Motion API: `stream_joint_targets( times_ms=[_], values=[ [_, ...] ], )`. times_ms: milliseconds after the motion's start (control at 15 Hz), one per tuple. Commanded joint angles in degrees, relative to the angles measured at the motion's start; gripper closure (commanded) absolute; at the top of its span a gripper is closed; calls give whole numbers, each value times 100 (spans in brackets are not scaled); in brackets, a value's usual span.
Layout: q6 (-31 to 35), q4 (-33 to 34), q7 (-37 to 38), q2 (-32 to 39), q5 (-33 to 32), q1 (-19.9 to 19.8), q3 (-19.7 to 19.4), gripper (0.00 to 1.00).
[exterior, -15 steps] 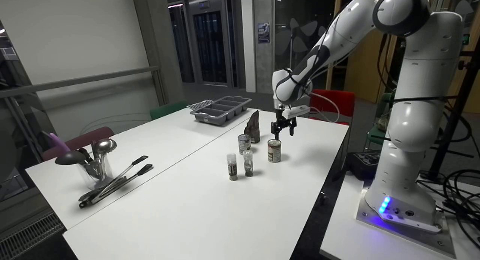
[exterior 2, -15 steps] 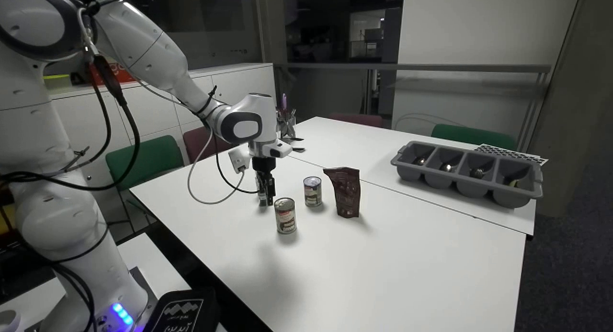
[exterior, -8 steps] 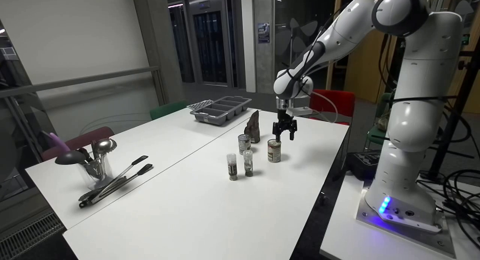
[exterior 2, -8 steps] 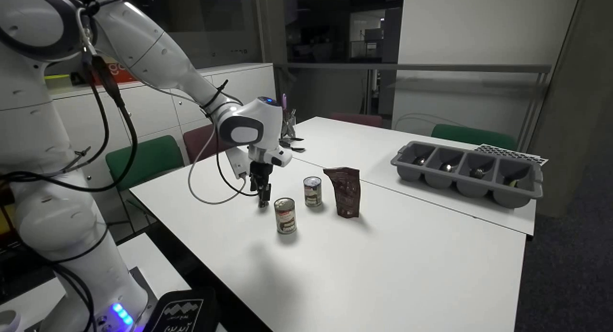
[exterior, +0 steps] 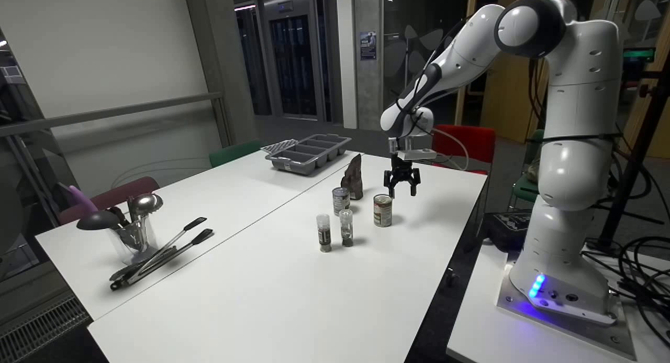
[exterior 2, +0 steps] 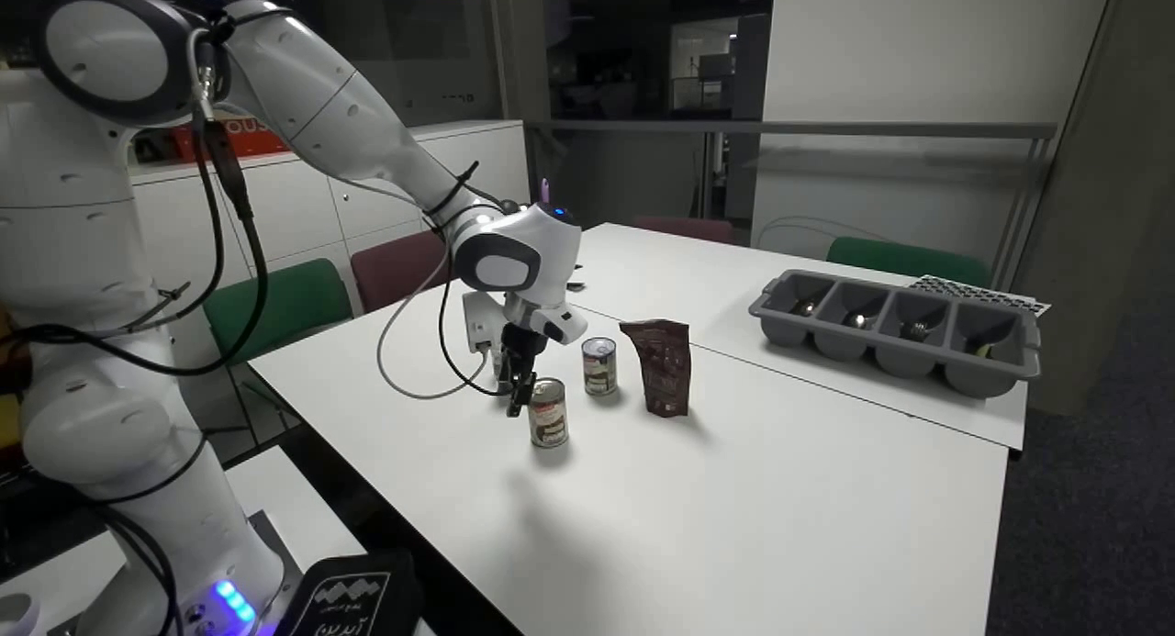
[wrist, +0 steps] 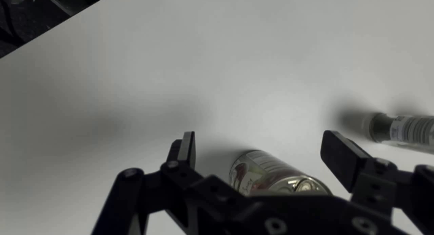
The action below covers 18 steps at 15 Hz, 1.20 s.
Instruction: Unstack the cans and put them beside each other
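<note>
We see the nearer can [exterior 2: 549, 420] and farther can [exterior 2: 599, 368] upright, apart on the tabletop [exterior 2: 780, 507] — unstacked, each reachable alone. Our gripper [exterior: 402, 193] hangs spread just beside the former, presumably to straddle it.

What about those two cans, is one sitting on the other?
No, in an exterior view the near can and the far can stand apart, each on the white table.

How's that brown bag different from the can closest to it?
The brown bag is taller; the can is shorter. The bag is mostly dark; the can is paler and patterned. The bag's top juts sideways; the can is a straight cylinder. Both stand on the white table.
</note>
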Motion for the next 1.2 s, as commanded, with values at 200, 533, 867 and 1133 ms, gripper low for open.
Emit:
stream_joint_targets(
  times_ms=[200, 533, 867, 1133],
  values=[
    [-475, 944, 619, 790, 22, -134, 16, 0],
    [-391, 810, 536, 912, 12, -86, 106, 0],
    [-459, 1024, 672, 916, -21, -27, 176, 0],
    [-596, 1259, 566, 898, 129, -77, 246, 0]
  ],
)
